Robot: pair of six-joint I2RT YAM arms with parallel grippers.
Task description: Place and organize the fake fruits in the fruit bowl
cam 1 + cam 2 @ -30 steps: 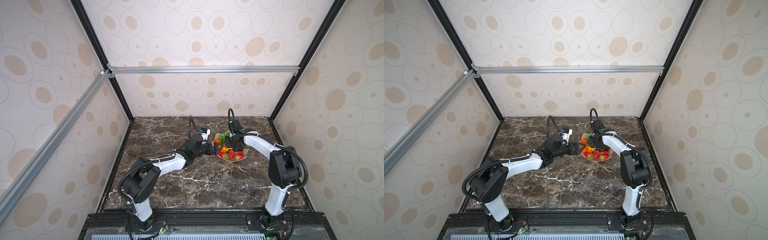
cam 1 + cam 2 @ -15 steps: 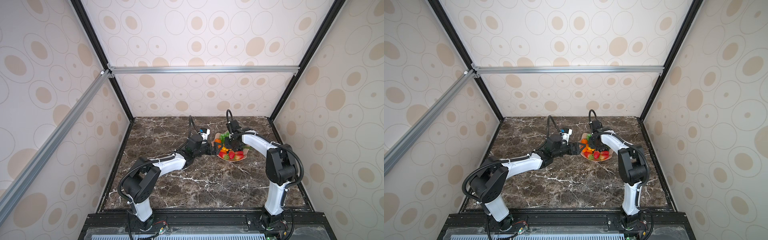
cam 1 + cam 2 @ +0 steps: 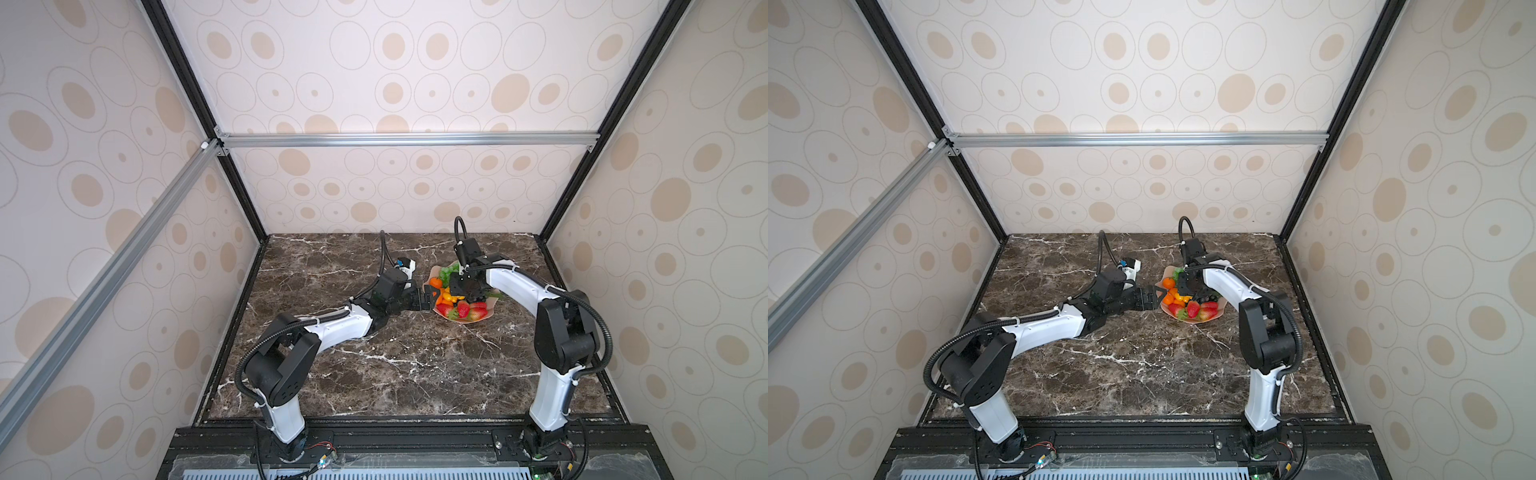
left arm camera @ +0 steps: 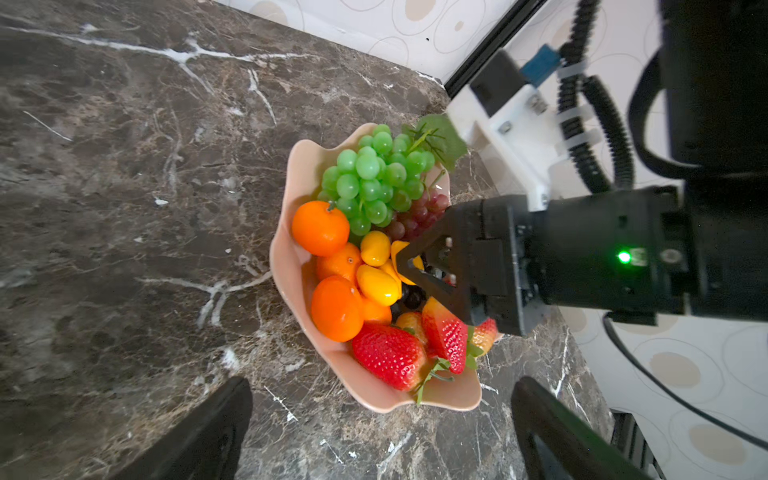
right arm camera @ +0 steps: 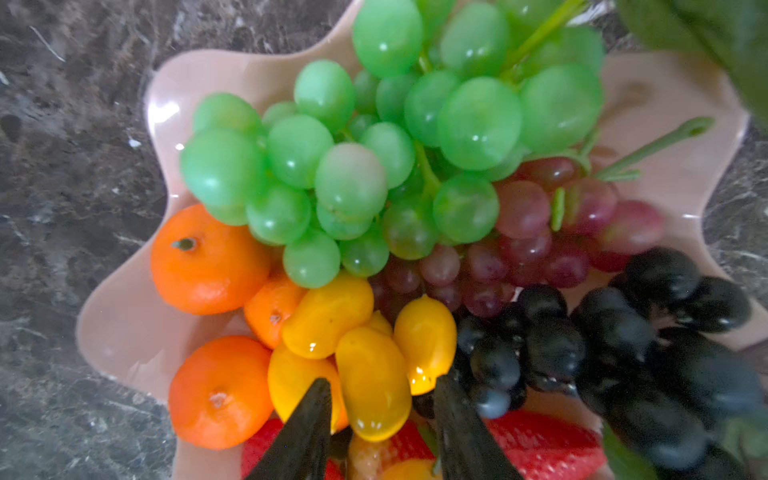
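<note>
The pale pink fruit bowl (image 3: 485,318) (image 3: 1221,311) (image 4: 286,266) (image 5: 124,332) holds green grapes (image 5: 374,145), red-purple grapes (image 5: 540,232), black grapes (image 5: 602,345), tangerines (image 5: 203,262), kumquats (image 4: 376,286) and strawberries (image 4: 388,353). My right gripper (image 3: 457,294) (image 3: 1190,293) (image 5: 382,380) reaches down into the bowl. It is open, its fingers either side of one kumquat (image 5: 374,382), with a gap showing on one side. My left gripper (image 3: 428,300) (image 3: 1152,300) (image 4: 382,386) is held above the table at the bowl's left rim, wide open and empty.
The bowl stands on a dark marble table (image 3: 374,374) at the back right of centre. Patterned walls and a black frame close in the table on three sides. No loose fruit shows on the marble.
My right gripper's jaws have spread apart around the kumquat, and its wrist has stayed in place over the bowl. The left gripper has turned and shifted slightly.
</note>
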